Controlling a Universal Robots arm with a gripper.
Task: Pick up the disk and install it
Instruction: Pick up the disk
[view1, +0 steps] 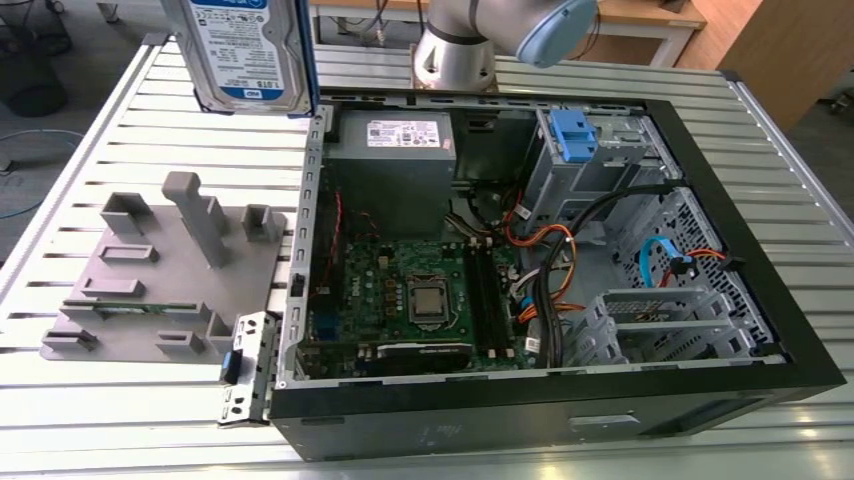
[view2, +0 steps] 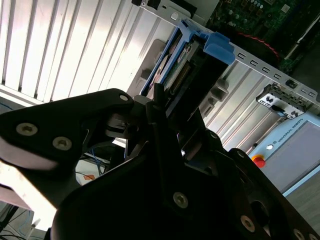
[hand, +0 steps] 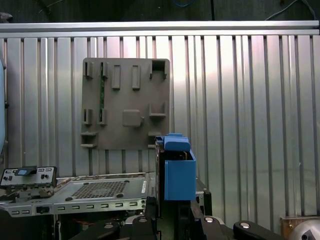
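Observation:
The disk (view1: 247, 50) hangs upright in the air at the exterior view's upper left, its white-and-blue label facing the camera, above the table beside the open computer case (view1: 534, 415). In both wrist views my gripper (view2: 165, 107) is shut on it: the dark fingers (hand: 150, 220) clamp the drive's lower part. The disk's edge (view2: 182, 70) and its blue bracket tab (view2: 218, 48) stick out beyond them. In the first wrist view the blue bracket (hand: 177, 172) stands over the case's edge. The arm (view1: 494, 30) reaches in from the back.
Inside the case are a grey power supply (view1: 390, 135), a motherboard (view1: 400, 290), loose cables (view1: 561, 250) and a drive bay with a bare blue clip (view1: 571, 135). A grey fixture plate (view1: 147, 270) lies on the slatted metal table (view1: 134, 120).

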